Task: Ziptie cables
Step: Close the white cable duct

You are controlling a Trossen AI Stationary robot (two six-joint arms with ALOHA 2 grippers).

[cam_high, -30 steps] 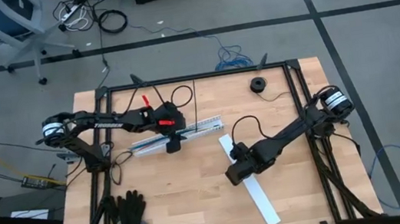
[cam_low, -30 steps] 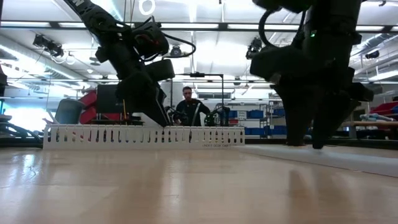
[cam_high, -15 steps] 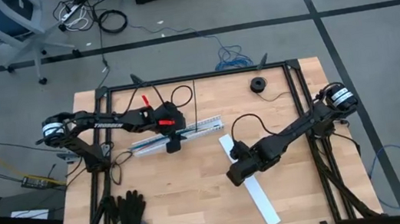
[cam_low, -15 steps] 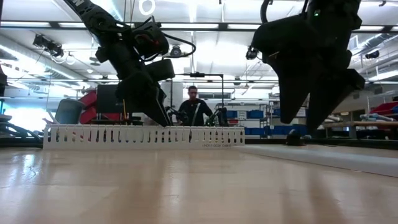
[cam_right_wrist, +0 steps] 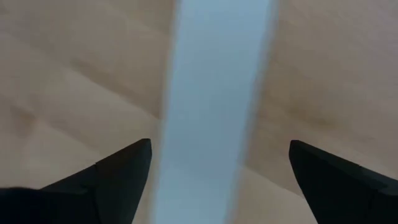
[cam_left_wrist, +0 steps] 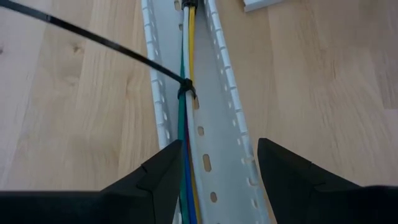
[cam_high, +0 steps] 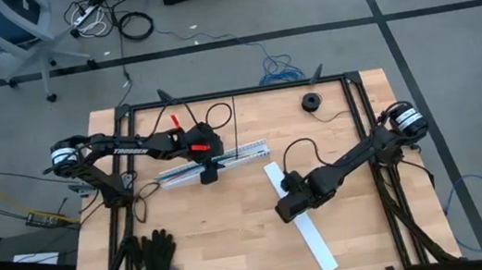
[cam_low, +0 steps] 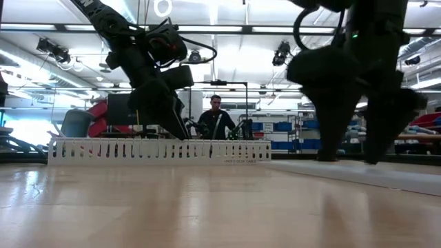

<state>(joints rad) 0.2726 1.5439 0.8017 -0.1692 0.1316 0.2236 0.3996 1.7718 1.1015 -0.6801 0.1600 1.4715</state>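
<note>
Black gloves point(cam_high: 156, 256) near table point(cam_high: 238, 256) edge.

The slotted white channel point(cam_high: 212, 164) lies across the table's point(cam_high: 228, 249) middle, the left gripper point(cam_left_wrist: 214, 180) straddling it, cables point(cam_left_wrist: 186, 124) and a black zip tie point(cam_left_wrist: 93, 40) inside. The right gripper point(cam_high: 286, 208) hangs spread over the white cover strip point(cam_high: 304, 225). Black gloves point(cam_high: 155, 258) occupy the near left corner; bare wood lies open between.

slotted channel point(cam_high: 212, 165) mid-table | white strip point(cam_high: 301, 218) (flat, angled) right | black gloves point(cam_high: 153, 261) near edge | person point(cam_low: 216, 122) behind
</note>
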